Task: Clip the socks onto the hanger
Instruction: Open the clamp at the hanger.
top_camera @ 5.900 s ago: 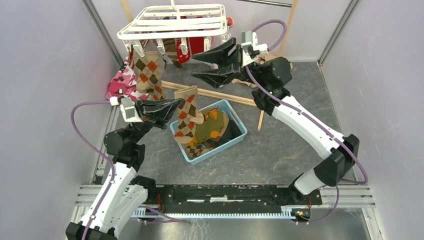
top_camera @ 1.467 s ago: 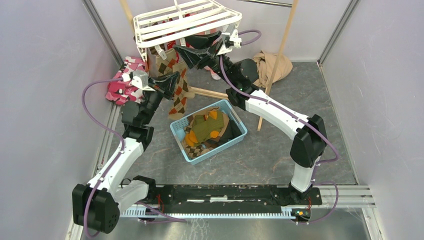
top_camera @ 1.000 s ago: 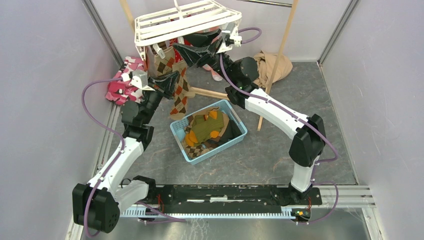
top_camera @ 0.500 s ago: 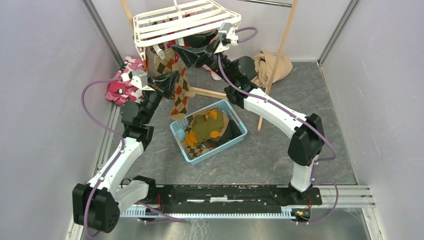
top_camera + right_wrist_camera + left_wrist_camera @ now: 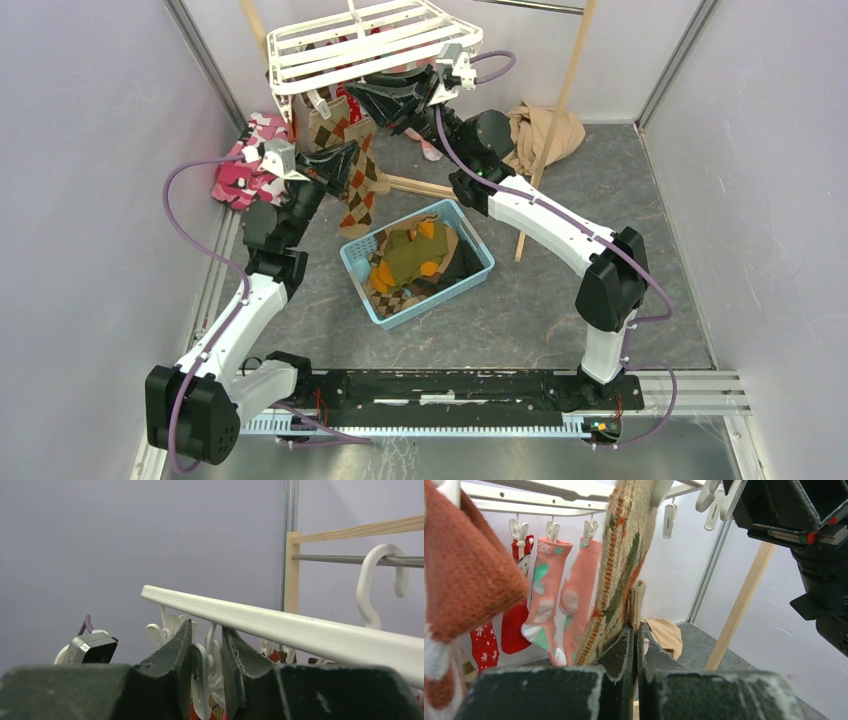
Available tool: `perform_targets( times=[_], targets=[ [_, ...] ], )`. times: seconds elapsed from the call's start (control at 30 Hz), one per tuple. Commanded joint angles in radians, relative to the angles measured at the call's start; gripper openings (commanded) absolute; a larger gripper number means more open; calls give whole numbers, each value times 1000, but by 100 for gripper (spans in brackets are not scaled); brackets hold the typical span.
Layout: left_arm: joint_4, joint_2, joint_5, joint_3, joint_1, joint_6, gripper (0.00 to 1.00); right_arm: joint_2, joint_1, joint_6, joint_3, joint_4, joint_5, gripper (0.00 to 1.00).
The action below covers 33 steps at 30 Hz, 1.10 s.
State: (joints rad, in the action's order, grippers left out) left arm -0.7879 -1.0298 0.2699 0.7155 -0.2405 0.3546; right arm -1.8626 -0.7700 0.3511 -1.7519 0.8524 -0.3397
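The white hanger (image 5: 370, 40) hangs at the back, its bar crossing the right wrist view (image 5: 280, 625). My left gripper (image 5: 345, 160) is shut on the edge of a brown-orange-cream argyle sock (image 5: 360, 205) and holds it up under the hanger; the jaws (image 5: 635, 630) pinch the sock (image 5: 624, 565) just below a clip. My right gripper (image 5: 370, 95) is under the hanger's front edge, shut on a dangling white clip (image 5: 205, 675). Pink socks (image 5: 549, 590) and a red sock (image 5: 514, 625) hang clipped behind. More socks lie in the blue basket (image 5: 470, 232).
A pink camouflage garment (image 5: 240, 170) lies at the left wall. A beige cloth (image 5: 545, 130) sits at the back right by a wooden pole (image 5: 565, 90). A wooden stick (image 5: 420, 187) lies behind the basket. Another argyle sock (image 5: 325, 125) hangs clipped at the hanger's left.
Since the earliest frame my left gripper moved the argyle sock from over the basket to the hanger and my right gripper closed on a clip. In the last second, only small shifts.
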Motion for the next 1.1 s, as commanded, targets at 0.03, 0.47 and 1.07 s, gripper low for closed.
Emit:
perform_targets(
  times=[0.03,0.47,1.07],
  targets=[
    [-58,0,12,50,8,1,2,4,3,-2,-49,9,-12,16],
    [-18,12,127,121,9,38,2,9,4,8,-48,1,-15,6],
    [-12,0,133,163,9,27,2,5,3,12,-55,-15,-19,5]
  ],
)
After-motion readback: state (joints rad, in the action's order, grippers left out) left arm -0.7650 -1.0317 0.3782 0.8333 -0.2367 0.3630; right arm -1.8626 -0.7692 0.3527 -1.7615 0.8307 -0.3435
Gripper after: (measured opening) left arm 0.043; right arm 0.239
